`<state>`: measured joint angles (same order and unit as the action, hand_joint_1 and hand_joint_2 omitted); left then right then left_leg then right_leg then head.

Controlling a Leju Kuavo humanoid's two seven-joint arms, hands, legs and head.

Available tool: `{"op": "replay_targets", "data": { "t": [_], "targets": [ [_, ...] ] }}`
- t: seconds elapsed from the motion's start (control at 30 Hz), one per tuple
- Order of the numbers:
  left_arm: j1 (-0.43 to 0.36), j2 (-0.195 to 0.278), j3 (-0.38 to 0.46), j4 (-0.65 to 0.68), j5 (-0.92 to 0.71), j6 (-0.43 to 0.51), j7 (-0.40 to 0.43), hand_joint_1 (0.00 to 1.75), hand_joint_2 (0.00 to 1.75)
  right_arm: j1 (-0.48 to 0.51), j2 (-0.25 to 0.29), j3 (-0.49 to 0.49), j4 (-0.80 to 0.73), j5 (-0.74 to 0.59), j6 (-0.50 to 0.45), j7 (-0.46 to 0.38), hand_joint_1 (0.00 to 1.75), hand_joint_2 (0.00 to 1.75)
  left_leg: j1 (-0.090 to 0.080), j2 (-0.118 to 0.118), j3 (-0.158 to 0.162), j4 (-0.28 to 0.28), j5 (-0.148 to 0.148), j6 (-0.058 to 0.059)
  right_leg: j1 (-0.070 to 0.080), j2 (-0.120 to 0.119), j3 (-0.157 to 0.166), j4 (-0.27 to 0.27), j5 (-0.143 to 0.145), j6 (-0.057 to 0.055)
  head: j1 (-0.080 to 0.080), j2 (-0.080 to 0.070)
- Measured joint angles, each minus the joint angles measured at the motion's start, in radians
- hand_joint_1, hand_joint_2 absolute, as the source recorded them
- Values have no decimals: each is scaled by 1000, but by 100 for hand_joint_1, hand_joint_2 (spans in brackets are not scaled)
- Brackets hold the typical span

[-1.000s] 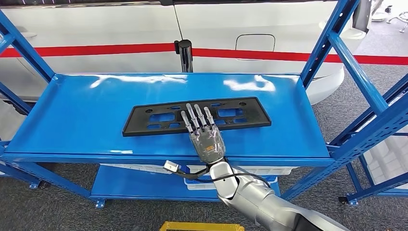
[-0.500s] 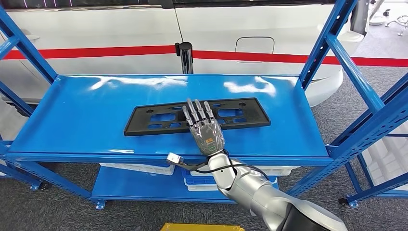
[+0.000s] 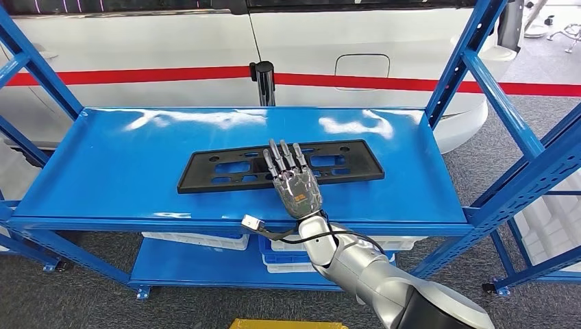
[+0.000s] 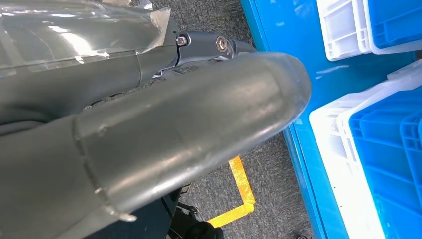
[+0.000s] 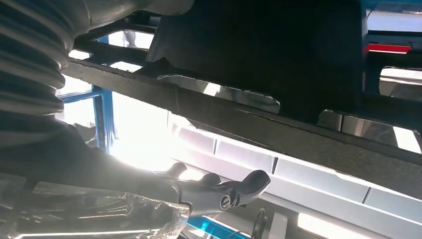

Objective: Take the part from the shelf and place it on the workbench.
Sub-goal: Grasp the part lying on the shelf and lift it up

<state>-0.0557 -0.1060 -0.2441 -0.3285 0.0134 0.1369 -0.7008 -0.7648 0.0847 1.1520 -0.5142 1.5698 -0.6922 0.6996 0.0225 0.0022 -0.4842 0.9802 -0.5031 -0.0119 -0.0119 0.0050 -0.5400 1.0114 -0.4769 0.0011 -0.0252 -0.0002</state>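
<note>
Right hand (image 3: 296,190) flat, fingers extended over one black part (image 3: 205,171) on blue shelf (image 3: 103,164), gripping nothing.

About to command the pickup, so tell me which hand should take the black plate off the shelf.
Right. The right hand already lies with fingers spread over the black plate on the blue shelf. The left wrist view looks down at the floor, so that arm seems to hang.

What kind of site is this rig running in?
Likely a car workshop or assembly demo bay: a blue steel shelf rack holding a black plastic car part, a white car body behind a red barrier belt right behind it, and parts bins below.
</note>
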Motion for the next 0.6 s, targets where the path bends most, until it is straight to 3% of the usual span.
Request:
{"op": "replay_targets", "data": {
  "t": [0.3,0.37,0.43,0.5,0.6],
  "targets": [
    [0,0,-8,0,14,-12,0,0,0,4,-29,-55,12,-1,31,1,0,175,-1,-1,2,0,0,1,0,-1,1,0,0,0,0,0],
    [0,0,-14,0,14,-13,0,0,0,5,-47,-77,12,-1,37,1,71,175,-2,-1,2,0,-1,1,0,-1,2,0,0,0,0,0],
    [-1,1,-21,0,15,-16,0,0,0,7,-64,-96,11,-2,47,1,153,175,-2,0,3,0,-2,2,-1,0,3,0,0,0,0,0],
    [-2,1,-26,0,17,-20,0,0,0,13,-77,-114,8,-4,56,1,165,175,-2,0,3,0,-2,3,-1,0,3,0,0,0,0,0],
    [-5,1,-30,0,19,-22,0,0,0,22,-85,-135,1,-7,64,1,168,175,-2,0,3,1,-2,3,-1,0,2,0,0,0,0,0]
  ]
}}
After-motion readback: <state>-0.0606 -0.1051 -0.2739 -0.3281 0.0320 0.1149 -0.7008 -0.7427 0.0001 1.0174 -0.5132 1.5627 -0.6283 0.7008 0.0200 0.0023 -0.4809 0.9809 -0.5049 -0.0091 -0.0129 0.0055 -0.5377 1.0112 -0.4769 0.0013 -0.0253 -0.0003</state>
